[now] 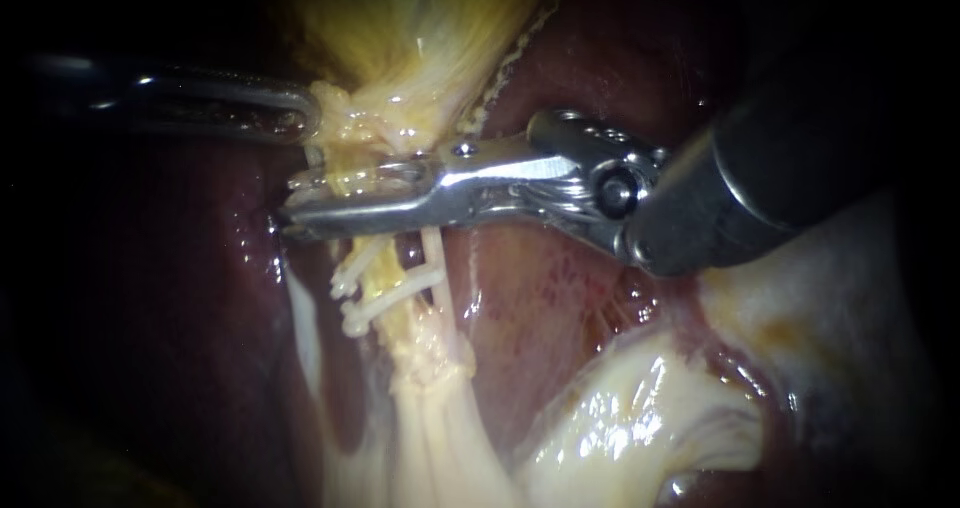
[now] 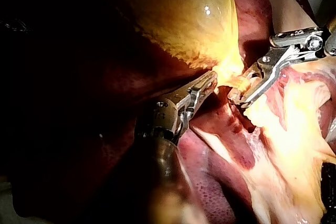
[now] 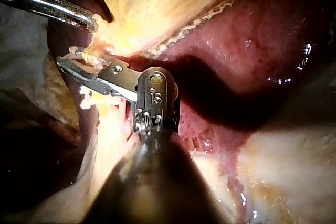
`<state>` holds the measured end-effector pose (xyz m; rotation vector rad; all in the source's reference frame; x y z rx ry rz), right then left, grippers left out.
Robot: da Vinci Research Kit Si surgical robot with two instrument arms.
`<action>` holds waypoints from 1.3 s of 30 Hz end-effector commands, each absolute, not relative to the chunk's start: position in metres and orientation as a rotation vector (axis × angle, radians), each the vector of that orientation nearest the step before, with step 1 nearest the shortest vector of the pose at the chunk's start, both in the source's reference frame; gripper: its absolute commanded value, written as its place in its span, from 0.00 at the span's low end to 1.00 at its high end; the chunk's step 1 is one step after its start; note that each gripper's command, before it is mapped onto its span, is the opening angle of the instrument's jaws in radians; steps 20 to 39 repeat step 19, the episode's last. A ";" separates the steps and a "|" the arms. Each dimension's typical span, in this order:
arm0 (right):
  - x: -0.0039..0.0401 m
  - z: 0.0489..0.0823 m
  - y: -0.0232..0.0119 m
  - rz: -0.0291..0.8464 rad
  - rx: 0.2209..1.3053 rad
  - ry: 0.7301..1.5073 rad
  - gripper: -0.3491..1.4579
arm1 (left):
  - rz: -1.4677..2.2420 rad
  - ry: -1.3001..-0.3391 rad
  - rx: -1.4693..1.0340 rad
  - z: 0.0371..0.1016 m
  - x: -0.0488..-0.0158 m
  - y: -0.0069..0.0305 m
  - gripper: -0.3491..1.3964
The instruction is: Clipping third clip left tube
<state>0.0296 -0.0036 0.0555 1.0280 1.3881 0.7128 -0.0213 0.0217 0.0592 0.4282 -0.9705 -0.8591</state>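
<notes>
Pinching the tube (image 1: 432,253) beside two clips (image 1: 350,290) is right instrument's pincer (image 1: 295,206); left instrument's pincer (image 1: 302,114) clamps gallbladder (image 1: 420,28).

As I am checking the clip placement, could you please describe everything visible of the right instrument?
The right instrument comes in from the right: a dark, smooth shaft, a shiny metal wrist with a round pivot, then two long, slim metal jaws. The jaws lie nearly level, pointing left across the liver. They are shut on the pale yellow tube just below the gallbladder, with tissue filling the narrow gap between them. Two white clips sit on the tube just below the jaws.
</notes>
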 end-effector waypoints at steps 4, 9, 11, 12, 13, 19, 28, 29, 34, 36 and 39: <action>0.0294 0.0561 -0.0036 0.739 1.050 1.374 0.00 | -0.859 -0.971 0.428 0.0592 -0.0213 0.0217 0.00; 0.0288 0.0566 -0.0034 0.751 1.062 1.363 0.00 | -0.859 -0.971 0.428 0.0592 -0.0213 0.0217 0.00; 0.0288 0.0566 -0.0034 0.750 1.061 1.360 0.00 | -0.859 -0.971 0.428 0.0592 -0.0213 0.0217 0.00; 0.0288 0.0566 -0.0034 0.750 1.061 1.360 0.00 | -0.859 -0.971 0.428 0.0592 -0.0213 0.0217 0.00; 0.0288 0.0566 -0.0034 0.750 1.061 1.360 0.00 | -0.859 -0.971 0.428 0.0592 -0.0213 0.0217 0.00; 0.0288 0.0567 -0.0035 0.750 1.060 1.360 0.00 | -0.859 -0.971 0.429 0.0592 -0.0212 0.0217 0.00; 0.0288 0.0567 -0.0035 0.750 1.060 1.360 0.00 | -0.859 -0.971 0.429 0.0592 -0.0212 0.0217 0.00; 0.0288 0.0567 -0.0035 0.750 1.060 1.360 0.00 | -0.859 -0.971 0.429 0.0592 -0.0212 0.0217 0.00; 0.0288 0.0567 -0.0035 0.750 1.060 1.360 0.00 | -0.859 -0.971 0.429 0.0592 -0.0212 0.0217 0.00; 0.0288 0.0567 -0.0035 0.750 1.060 1.360 0.00 | -0.859 -0.971 0.429 0.0592 -0.0212 0.0217 0.00; 0.0288 0.0567 -0.0035 0.750 1.060 1.360 0.00 | -0.859 -0.971 0.429 0.0592 -0.0212 0.0217 0.00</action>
